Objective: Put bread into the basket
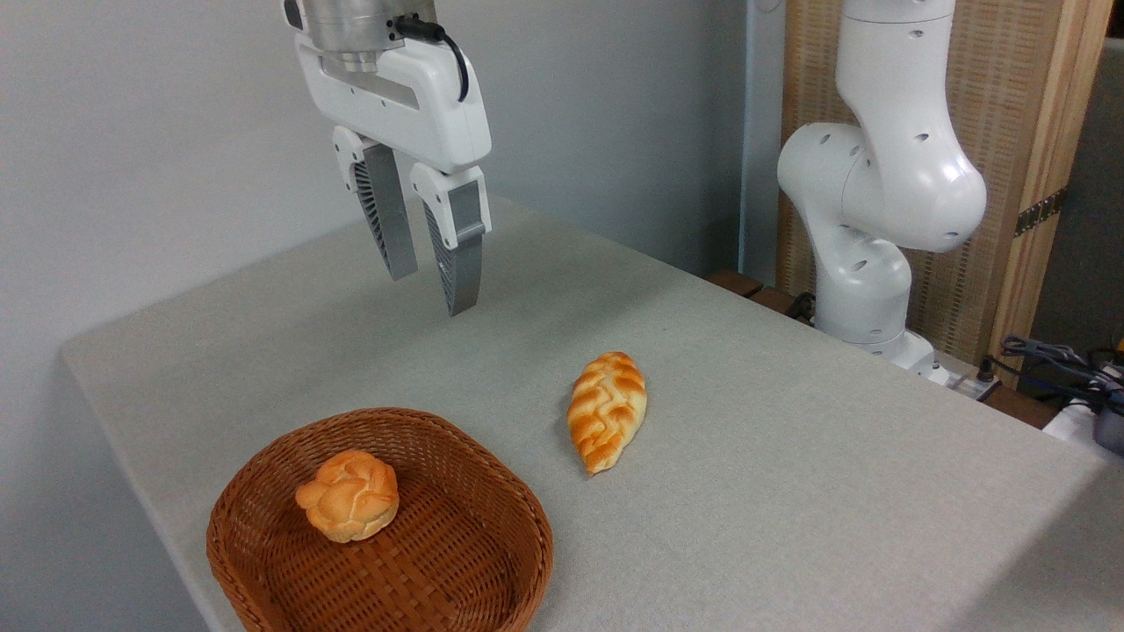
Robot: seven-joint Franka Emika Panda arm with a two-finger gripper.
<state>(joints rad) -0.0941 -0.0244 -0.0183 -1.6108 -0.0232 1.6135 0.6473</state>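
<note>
Bread (349, 494) well below gripper (430, 290)

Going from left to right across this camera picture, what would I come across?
Basket with the bun inside → gripper hanging open above the table → braided loaf → robot arm's base → cables.
</note>
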